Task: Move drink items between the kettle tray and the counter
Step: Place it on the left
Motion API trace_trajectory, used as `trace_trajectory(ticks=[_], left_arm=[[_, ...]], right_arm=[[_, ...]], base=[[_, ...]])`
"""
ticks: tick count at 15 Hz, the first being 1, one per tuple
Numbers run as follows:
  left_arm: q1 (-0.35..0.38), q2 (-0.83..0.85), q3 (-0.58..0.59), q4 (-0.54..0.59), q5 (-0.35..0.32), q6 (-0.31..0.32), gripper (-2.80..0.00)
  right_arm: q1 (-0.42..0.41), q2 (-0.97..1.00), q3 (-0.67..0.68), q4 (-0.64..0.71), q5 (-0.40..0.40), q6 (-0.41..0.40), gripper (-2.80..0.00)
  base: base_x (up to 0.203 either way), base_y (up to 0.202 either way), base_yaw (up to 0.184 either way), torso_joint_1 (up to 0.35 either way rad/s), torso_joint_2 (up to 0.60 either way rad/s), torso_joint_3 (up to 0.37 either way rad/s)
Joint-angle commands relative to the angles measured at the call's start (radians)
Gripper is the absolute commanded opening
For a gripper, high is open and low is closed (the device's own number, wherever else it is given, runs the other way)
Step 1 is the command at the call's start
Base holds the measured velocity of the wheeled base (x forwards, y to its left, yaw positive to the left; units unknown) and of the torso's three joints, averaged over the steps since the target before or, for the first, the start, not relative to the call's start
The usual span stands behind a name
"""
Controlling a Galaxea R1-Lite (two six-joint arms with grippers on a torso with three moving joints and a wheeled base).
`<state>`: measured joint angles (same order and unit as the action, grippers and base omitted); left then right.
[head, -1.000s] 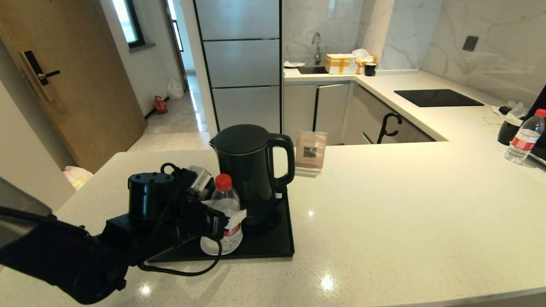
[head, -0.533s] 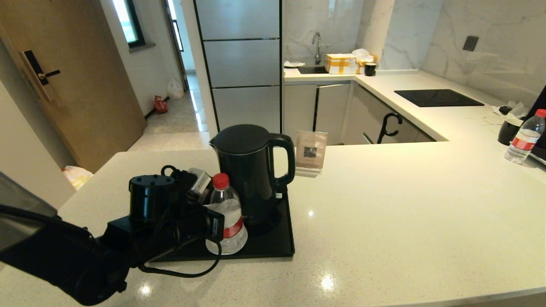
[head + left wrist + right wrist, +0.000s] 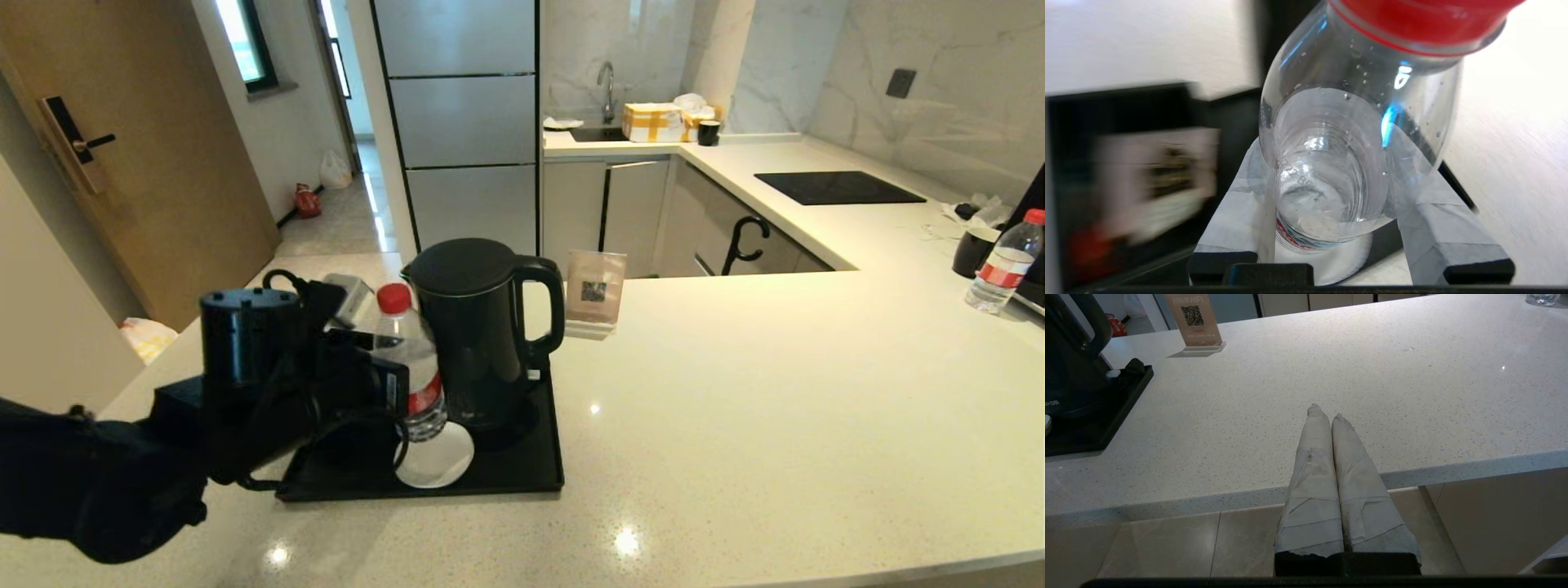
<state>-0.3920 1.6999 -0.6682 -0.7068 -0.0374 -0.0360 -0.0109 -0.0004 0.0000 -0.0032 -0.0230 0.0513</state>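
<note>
My left gripper (image 3: 392,388) is shut on the small clear water bottle (image 3: 412,367) with a red cap and red label, holding it tilted in the air above the kettle tray (image 3: 522,472). In the left wrist view the bottle (image 3: 1339,163) sits between the taped fingers (image 3: 1237,212). The tall black kettle (image 3: 482,327) stands on the tray just right of the bottle. The tray rests on the pale speckled counter (image 3: 735,408). My right gripper (image 3: 1323,412) hovers shut and empty at the counter's front edge, right of the tray (image 3: 1106,416).
A round white coaster (image 3: 437,467) lies on the tray under the lifted bottle. A QR sign (image 3: 594,294) stands behind the kettle. At the far right are a second water bottle (image 3: 1002,261) and a black mug (image 3: 973,251). The black hob (image 3: 837,188) lies further back.
My left gripper has risen and moved left with the bottle, lifting it off the white coaster, which now shows bare on the tray. The kettle has not moved.
</note>
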Motion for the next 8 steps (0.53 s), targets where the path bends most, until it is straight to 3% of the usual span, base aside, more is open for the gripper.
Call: trace_trajectory(ticks=[1, 4, 6, 8], left_arm=[[0.019, -0.120, -0.064, 0.115, 0.033, -0.002, -2.80], [0.136, -0.276, -0.153, 0.327, 0.048, -0.013, -2.80], [0.295, -0.349, -0.165, 0.403, 0.057, -0.026, -2.80], [0.334, -0.379, -0.171, 0.444, 0.062, -0.035, -2.80]], right_arm=[[0.000, 0.000, 0.000, -0.001, 0.000, -0.001, -2.80], [0.000, 0.000, 0.000, 0.000, 0.000, 0.001, -2.80], [0.000, 0.000, 0.000, 0.000, 0.000, -0.001, -2.80], [0.000, 0.000, 0.000, 0.000, 0.000, -0.001, -2.80]], base=[[0.000, 0.000, 0.000, 0.000, 0.00, 0.000], [0.000, 0.000, 0.000, 0.000, 0.00, 0.000], [0.000, 0.000, 0.000, 0.000, 0.00, 0.000], [0.000, 0.000, 0.000, 0.000, 0.00, 0.000]])
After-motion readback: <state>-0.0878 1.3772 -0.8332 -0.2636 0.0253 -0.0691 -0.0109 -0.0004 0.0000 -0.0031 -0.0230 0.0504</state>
